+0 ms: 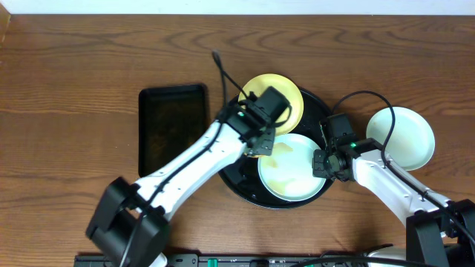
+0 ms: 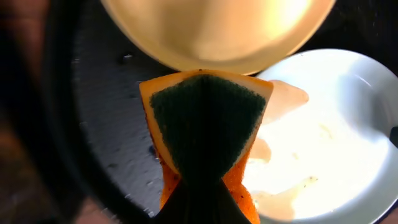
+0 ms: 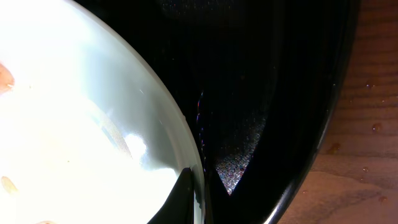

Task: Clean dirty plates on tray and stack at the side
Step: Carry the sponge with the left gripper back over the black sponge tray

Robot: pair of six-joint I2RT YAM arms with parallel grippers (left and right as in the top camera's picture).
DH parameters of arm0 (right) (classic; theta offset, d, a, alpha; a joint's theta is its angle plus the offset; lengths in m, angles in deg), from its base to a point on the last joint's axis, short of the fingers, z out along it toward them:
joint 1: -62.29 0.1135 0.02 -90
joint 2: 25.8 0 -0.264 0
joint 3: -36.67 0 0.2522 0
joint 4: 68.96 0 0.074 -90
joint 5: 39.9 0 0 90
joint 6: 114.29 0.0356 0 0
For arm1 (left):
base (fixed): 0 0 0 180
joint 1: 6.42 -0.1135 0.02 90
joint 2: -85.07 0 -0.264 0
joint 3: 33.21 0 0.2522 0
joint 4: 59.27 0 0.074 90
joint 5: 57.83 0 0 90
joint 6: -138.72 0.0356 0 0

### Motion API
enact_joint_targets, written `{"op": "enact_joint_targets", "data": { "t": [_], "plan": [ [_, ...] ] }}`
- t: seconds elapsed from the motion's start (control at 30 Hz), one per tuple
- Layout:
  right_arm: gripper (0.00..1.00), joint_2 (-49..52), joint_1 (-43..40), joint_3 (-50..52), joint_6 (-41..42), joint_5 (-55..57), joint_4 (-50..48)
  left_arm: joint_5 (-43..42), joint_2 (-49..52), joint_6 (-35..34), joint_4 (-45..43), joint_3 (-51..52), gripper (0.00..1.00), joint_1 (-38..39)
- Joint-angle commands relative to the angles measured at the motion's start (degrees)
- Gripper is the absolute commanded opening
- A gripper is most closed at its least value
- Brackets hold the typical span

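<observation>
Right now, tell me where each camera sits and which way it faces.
Overhead: above the table, looking straight down on the tray and both arms.
Left wrist: low over the tray, facing the yellow plate; the left fingers pinch a sponge.
Right wrist: at the tray's right edge, looking down; the right fingers clamp the rim of the white plate.
Shared: both wrist views show the white plate and the tray.

No readable text, label, brand, number or sign anywhere.
</observation>
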Motion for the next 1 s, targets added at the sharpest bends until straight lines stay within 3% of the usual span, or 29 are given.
{"op": "enact_joint_targets", "data": {
  "t": [0.0,0.17,0.27,0.37,0.5,0.97],
  "plan": [
    [0.04,1.75,-0.52,1.33,0.48,4.24,1.22,1.73,-1.42,0.02,2.58,0.00,0.08,-3.32],
    [0.27,1.75,-0.52,1.33,0.50,3.78,1.20,1.44,-1.88,-0.09,6.08,0.00,0.07,-8.76],
    [0.30,1.75,-0.44,1.33,0.50,3.78,1.01,1.03,-1.88,-0.07,7.02,0.00,0.08,-11.08],
    [0.27,1.75,-0.42,1.33,0.50,2.99,0.39,1.01,-1.88,-0.07,7.26,0.00,0.07,-12.13],
    [0.01,1.75,-0.42,1.33,0.50,0.15,0.63,1.01,-1.88,-0.07,7.26,0.00,0.07,-12.17],
    [0.01,-2.86,-0.52,-1.75,-2.93,4.09,1.79,1.03,-1.88,-0.04,8.39,0.00,0.08,-12.20]
  ]
}}
